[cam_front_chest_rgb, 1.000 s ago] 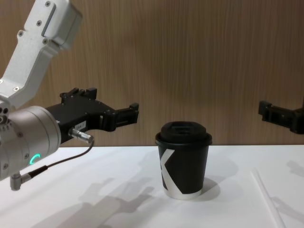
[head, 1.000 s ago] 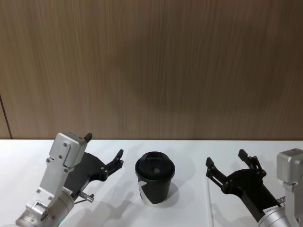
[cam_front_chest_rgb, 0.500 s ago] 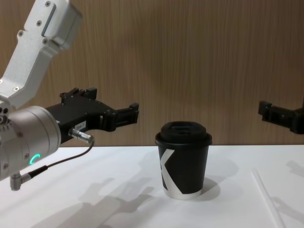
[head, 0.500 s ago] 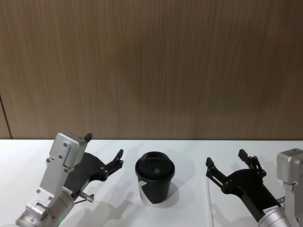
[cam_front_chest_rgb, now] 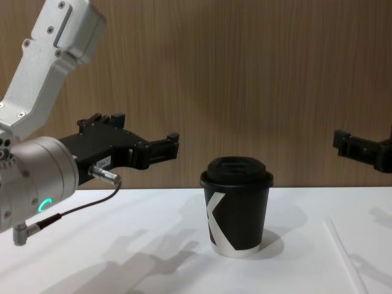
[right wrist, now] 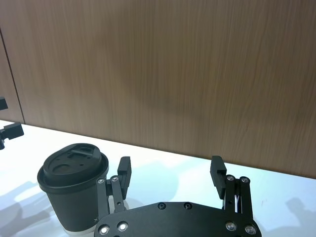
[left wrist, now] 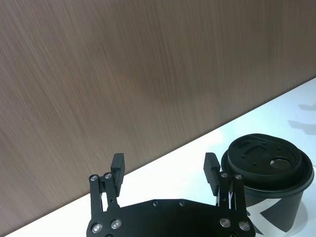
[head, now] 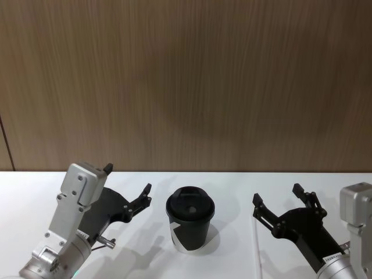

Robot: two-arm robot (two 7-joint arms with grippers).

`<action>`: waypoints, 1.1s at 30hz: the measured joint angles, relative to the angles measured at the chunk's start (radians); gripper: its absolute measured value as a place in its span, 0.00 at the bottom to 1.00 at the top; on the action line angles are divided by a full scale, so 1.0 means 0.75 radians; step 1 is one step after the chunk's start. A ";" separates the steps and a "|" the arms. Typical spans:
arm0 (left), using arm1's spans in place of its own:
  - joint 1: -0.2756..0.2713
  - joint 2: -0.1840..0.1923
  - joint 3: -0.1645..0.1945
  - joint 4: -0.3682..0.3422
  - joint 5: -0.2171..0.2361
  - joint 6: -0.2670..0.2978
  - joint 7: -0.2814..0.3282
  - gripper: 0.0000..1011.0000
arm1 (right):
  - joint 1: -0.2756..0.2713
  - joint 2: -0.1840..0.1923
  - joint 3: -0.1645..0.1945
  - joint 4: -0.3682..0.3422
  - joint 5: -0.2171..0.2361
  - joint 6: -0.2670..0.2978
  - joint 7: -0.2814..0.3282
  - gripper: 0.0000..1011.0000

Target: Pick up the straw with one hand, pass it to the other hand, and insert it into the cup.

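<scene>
Head view: nothing has moved. The left gripper and right gripper both hover wide open and empty, flanking the cup. Chest view: the straw lies flat on the table, right of the cup, untouched. The pickup hasn't begun.

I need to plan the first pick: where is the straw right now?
The straw lies flat on the table on the robot's right, apart from the cup, by the right gripper.

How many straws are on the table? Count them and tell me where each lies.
1. The straw lies flat on the white table, to the robot's right of the cup, near the open right gripper. Others could lie outside the views.
</scene>
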 joint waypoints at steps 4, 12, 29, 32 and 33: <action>0.000 0.000 0.000 0.000 0.000 0.000 0.000 0.99 | 0.000 0.000 0.000 0.000 0.000 0.000 0.000 0.99; 0.000 0.000 0.000 0.000 0.000 0.000 0.000 0.99 | 0.000 0.000 0.000 0.000 0.000 0.000 0.000 0.99; 0.000 0.000 0.000 0.000 0.000 0.000 0.000 0.99 | -0.004 0.010 -0.002 0.006 -0.008 0.041 0.014 0.99; 0.000 0.000 0.000 0.000 0.000 0.000 0.000 0.99 | -0.006 0.015 -0.007 0.006 -0.010 0.058 0.020 0.99; 0.000 0.000 0.000 0.000 0.000 0.000 0.000 0.99 | -0.007 0.018 -0.011 0.006 -0.012 0.074 0.027 0.99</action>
